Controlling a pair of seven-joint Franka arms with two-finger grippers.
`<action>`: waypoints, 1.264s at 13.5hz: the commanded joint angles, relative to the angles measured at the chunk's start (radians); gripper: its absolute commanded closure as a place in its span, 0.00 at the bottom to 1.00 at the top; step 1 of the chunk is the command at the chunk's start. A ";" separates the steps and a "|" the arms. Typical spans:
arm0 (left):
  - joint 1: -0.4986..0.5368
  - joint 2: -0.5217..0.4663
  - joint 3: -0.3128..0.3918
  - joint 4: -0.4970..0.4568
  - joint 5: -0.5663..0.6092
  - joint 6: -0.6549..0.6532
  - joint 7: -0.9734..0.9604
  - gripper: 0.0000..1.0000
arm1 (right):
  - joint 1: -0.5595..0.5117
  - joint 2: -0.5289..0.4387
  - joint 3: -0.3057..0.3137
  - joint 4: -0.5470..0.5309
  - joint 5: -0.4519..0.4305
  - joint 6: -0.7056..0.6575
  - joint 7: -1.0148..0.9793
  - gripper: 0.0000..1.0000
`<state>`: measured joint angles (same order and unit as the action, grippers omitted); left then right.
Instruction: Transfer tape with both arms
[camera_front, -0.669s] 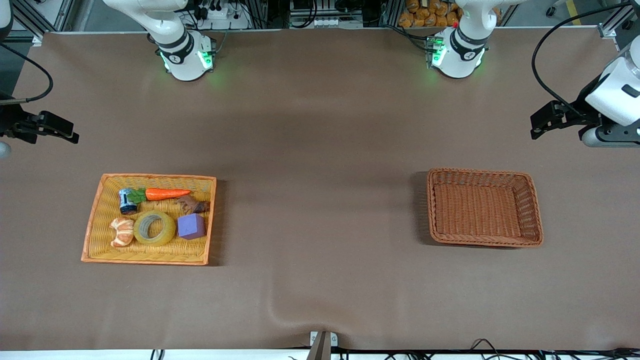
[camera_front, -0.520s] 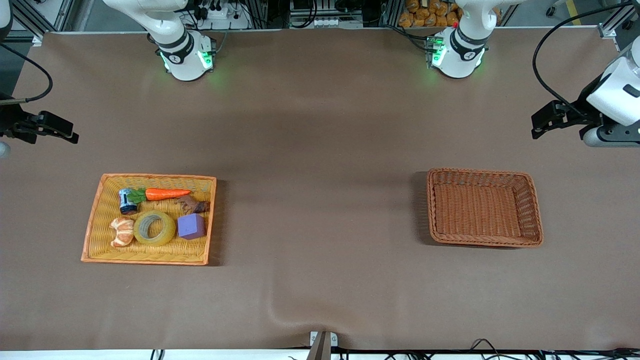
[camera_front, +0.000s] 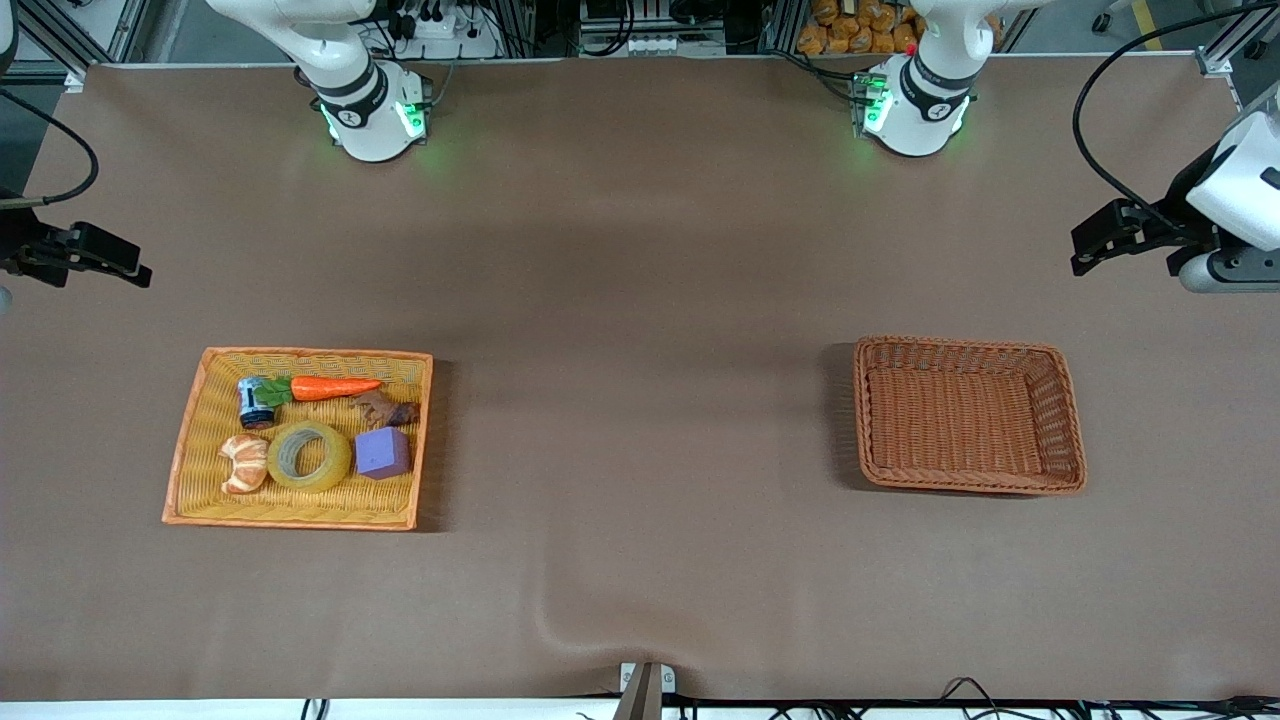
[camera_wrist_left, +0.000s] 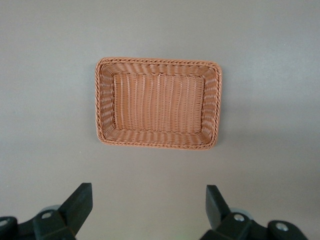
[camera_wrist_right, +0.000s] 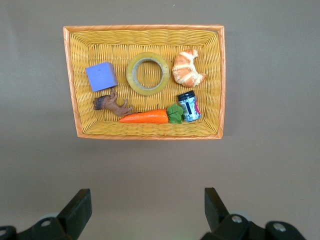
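The tape (camera_front: 309, 456), a translucent yellowish roll, lies flat in the yellow wicker tray (camera_front: 300, 353) between a croissant and a purple cube. It also shows in the right wrist view (camera_wrist_right: 148, 73). My right gripper (camera_front: 130, 270) is open and empty, held high over the bare table at the right arm's end; its fingers (camera_wrist_right: 79, 207) show in the right wrist view, and the gripper (camera_wrist_right: 147, 210) is apart from the tray. My left gripper (camera_front: 1092, 247) is open and empty over the table at the left arm's end, also seen in its wrist view (camera_wrist_left: 149, 207).
The tray also holds a carrot (camera_front: 333, 387), a croissant (camera_front: 244, 463), a small can (camera_front: 256, 402), a brown toy animal (camera_front: 385, 408) and a purple cube (camera_front: 382, 452). An empty brown wicker basket (camera_front: 1068, 400) stands toward the left arm's end, also in the left wrist view (camera_wrist_left: 158, 61).
Both grippers have drifted slightly outward toward their own ends of the table, the left one the most. Nothing in the tray or basket has moved.
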<state>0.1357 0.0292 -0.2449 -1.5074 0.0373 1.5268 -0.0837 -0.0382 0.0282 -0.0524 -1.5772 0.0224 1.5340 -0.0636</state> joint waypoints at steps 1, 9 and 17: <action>0.007 -0.008 -0.011 0.006 0.007 -0.030 -0.016 0.00 | -0.020 0.013 0.014 0.029 0.002 -0.017 0.004 0.00; 0.012 -0.012 -0.011 -0.005 0.007 -0.025 -0.013 0.00 | -0.002 0.029 0.016 0.028 0.004 -0.009 0.015 0.00; 0.015 -0.011 -0.010 -0.007 0.006 -0.022 -0.010 0.00 | 0.090 0.171 0.017 0.009 0.004 0.194 -0.001 0.00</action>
<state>0.1382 0.0292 -0.2454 -1.5092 0.0373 1.5124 -0.0857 0.0026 0.1378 -0.0342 -1.5844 0.0245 1.6753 -0.0662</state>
